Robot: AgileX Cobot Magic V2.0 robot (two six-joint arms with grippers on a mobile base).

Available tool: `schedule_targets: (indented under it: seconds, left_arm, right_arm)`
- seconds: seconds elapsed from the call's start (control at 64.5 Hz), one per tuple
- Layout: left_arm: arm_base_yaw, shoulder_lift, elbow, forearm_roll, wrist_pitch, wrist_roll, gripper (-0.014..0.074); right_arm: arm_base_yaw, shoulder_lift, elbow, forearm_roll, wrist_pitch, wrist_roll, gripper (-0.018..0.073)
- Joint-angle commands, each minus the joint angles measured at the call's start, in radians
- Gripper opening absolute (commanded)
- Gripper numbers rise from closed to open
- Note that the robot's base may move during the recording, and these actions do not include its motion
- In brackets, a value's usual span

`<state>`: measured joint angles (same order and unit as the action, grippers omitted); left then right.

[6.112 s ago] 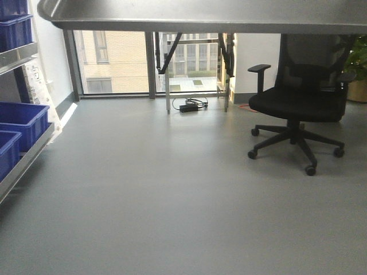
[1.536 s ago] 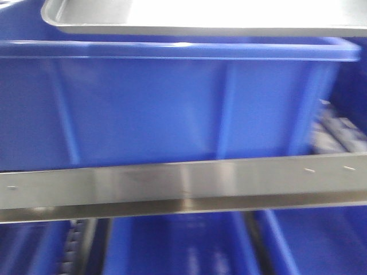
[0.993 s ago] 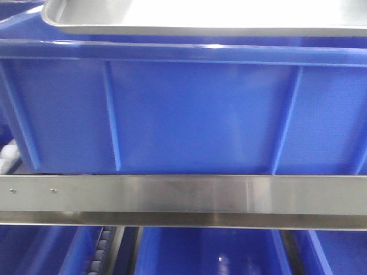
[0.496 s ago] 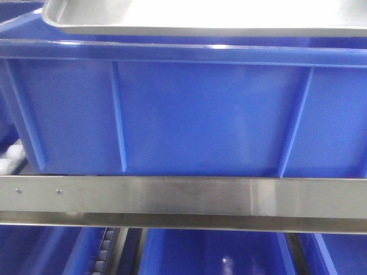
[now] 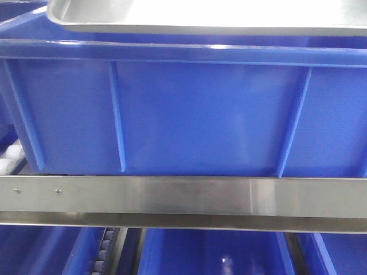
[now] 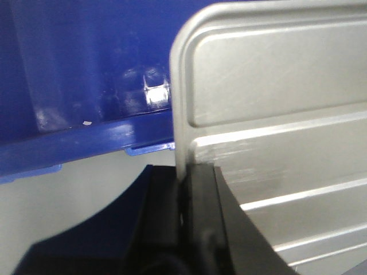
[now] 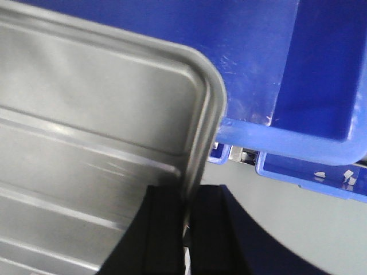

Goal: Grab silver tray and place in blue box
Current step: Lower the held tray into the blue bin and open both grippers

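The silver tray [image 5: 206, 17] hangs level along the top of the front view, just above the rim of the blue box [image 5: 200, 114], whose ribbed side wall fills the view. My left gripper [image 6: 182, 189] is shut on the tray's [image 6: 275, 114] left rim; the ridge lines of the base show to its right, and the box's inner wall [image 6: 86, 69] lies beyond. My right gripper [image 7: 186, 215] is shut on the tray's [image 7: 97, 114] right rim near a rounded corner, over the blue box's corner [image 7: 258, 57].
The box sits on a steel shelf rail [image 5: 183, 197] with white rollers [image 5: 11, 157] at the left. More blue crates [image 5: 206, 252] stand on the level below, and another one [image 7: 321, 69] to the left of the box. Grey floor [image 7: 298, 223] shows below the right gripper.
Six seconds ago the front view faced open floor and a chair; it now faces the blue box close up. Over the last half second the tray edge shifted slightly right.
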<state>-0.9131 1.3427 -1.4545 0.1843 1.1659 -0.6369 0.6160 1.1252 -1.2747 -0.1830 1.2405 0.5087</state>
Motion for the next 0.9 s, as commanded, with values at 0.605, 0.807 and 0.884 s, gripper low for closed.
schedule_targets:
  seconds: [0.605, 0.807, 0.884]
  left_arm:
    - [0.240, 0.100, -0.150, -0.028, -0.255, 0.186, -0.0104]
    - [0.316, 0.227, -0.178, -0.051, -0.351, 0.219, -0.0104]
    - [0.332, 0.277, -0.178, -0.051, -0.403, 0.219, -0.0104]
  right_arm:
    - [-0.092, 0.215, -0.305, -0.081, -0.139, -0.064, 0.0058]
    - [-0.166, 0.372, -0.326, -0.081, -0.192, -0.074, 0.0058]
    - [-0.193, 0.434, -0.326, -0.081, -0.220, -0.074, 0.0058]
